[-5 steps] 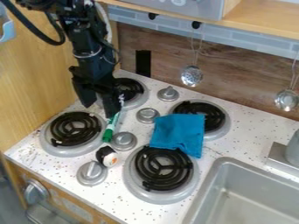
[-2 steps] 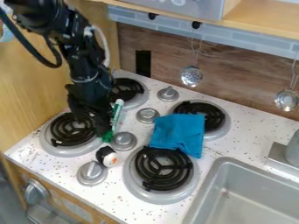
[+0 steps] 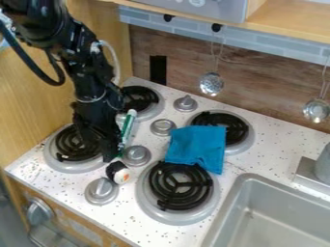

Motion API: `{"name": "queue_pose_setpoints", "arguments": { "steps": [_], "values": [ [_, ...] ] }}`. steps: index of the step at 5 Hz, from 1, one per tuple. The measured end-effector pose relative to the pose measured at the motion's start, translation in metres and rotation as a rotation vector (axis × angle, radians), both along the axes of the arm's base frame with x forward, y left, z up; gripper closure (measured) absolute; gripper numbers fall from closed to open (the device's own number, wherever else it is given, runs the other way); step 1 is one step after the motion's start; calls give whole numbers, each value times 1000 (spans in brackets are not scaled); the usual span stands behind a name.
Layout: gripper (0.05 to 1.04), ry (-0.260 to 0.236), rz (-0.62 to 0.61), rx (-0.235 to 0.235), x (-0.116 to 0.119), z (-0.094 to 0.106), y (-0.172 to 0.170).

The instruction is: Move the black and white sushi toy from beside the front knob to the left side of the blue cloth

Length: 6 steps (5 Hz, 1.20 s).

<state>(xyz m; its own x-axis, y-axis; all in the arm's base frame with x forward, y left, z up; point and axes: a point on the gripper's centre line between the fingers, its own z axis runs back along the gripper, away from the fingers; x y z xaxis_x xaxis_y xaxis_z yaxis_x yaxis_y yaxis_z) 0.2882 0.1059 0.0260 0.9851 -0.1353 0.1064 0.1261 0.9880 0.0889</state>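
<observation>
The gripper hangs low over the left side of the stovetop, beside the front-left burner. A green and white marker stretches along the gripper's right side, its lower end partly hidden behind the gripper. Just below the gripper is a small black and white round object with an orange spot. A blue cloth lies to the right, over parts of two burners. How the gripper's two sides stand cannot be made out.
Silver knobs stand between the burners. At lower right is a grey sink with a faucet base. Two metal ladles hang at the back wall, below a wooden shelf.
The gripper has moved down and toward the front of the stove, to beside the marker's lower end. The cloth and the black and white object have kept their places.
</observation>
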Motion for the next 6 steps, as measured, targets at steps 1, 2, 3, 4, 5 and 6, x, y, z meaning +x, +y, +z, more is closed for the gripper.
{"name": "queue_pose_setpoints", "arguments": {
  "steps": [1, 2, 3, 4, 5, 6],
  "values": [
    [79, 8, -29, -9, -2, -7, -2],
    [79, -2, -25, -40, -4, -15, 0],
    [79, 3, -36, -58, -4, -21, 0],
    [79, -2, -45, -62, -3, -25, 0],
    [79, 5, -60, -71, -4, -30, -2],
    [79, 6, -60, -72, -5, -32, -3]
  ]
}}
